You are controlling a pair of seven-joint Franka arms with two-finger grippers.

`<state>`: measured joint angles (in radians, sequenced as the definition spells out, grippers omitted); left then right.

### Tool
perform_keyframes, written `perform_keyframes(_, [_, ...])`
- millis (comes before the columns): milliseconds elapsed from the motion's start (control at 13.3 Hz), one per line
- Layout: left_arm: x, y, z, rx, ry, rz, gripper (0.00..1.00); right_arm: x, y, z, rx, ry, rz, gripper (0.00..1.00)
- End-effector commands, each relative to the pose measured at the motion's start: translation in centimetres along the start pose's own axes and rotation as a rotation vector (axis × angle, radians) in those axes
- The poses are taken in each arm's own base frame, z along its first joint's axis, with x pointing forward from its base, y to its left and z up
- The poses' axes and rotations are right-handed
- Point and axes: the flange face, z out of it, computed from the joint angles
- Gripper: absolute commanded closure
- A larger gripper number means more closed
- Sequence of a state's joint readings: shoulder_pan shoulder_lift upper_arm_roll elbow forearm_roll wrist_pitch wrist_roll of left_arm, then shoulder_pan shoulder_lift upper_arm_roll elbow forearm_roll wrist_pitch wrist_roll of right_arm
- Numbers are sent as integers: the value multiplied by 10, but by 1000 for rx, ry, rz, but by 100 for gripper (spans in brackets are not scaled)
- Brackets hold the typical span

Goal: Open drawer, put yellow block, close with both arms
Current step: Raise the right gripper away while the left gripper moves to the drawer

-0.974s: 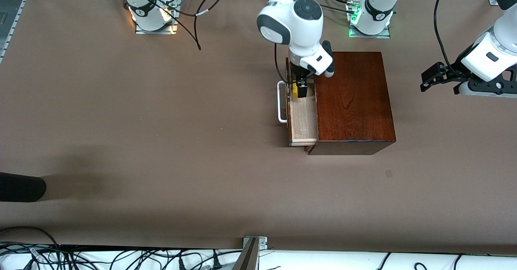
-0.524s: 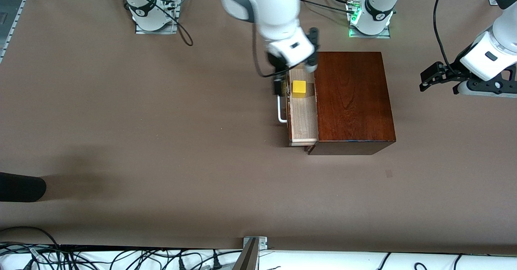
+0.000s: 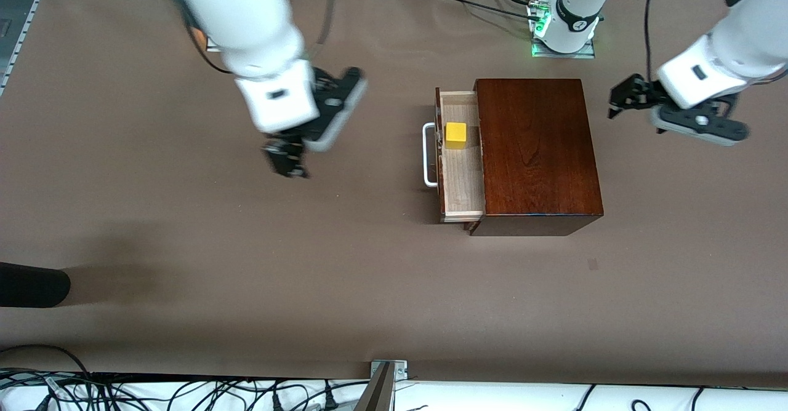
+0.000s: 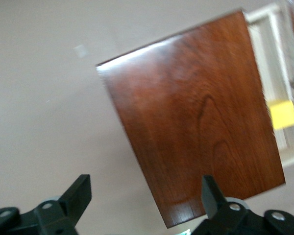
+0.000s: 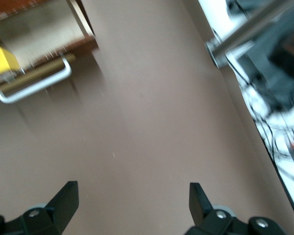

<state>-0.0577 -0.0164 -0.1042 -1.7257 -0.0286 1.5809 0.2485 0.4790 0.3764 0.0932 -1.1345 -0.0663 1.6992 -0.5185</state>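
The drawer [image 3: 462, 177] stands pulled out of the dark wooden box [image 3: 537, 152], its white bar handle [image 3: 428, 155] facing the right arm's end of the table. The yellow block [image 3: 456, 135] lies free in the pale tray, toward the robots' bases. My right gripper [image 3: 287, 160] hangs open and empty over bare table, well off from the handle. In the right wrist view the right gripper [image 5: 132, 191] has only tabletop between its fingers, with the block [image 5: 0, 61] and handle [image 5: 36, 85] farther off. My left gripper [image 3: 620, 100] is open and empty beside the box, at the left arm's end. The left wrist view looks past the left gripper [image 4: 144, 188] onto the box top [image 4: 196, 112].
A black rounded object [image 3: 31, 283] juts in at the right arm's end, near the front camera. Cables [image 3: 184, 392] and a metal post [image 3: 381, 386] line the table's front edge. The arm bases [image 3: 563, 29] stand along the edge farthest from the front camera.
The right gripper let go of the yellow block in the drawer, rose and swung away toward its own end of the table. The left gripper moved closer to the box.
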Motion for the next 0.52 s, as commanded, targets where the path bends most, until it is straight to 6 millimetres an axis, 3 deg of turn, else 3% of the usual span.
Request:
perform_keyframes(0, [26, 43, 30, -71, -75, 279, 0, -70, 15, -17, 36, -24, 144, 0])
perform_keyframes(150, [34, 110, 53, -194, -152, 390, 0, -111, 37, -35, 73, -17, 302, 0])
perform_keyframes(300, [53, 173, 60, -222, -168, 517, 0, -142, 45, -35, 74, -29, 378, 0])
perform_keyframes(450, [79, 208, 72, -260, -174, 595, 0, -176, 58, -30, 75, -56, 448, 0])
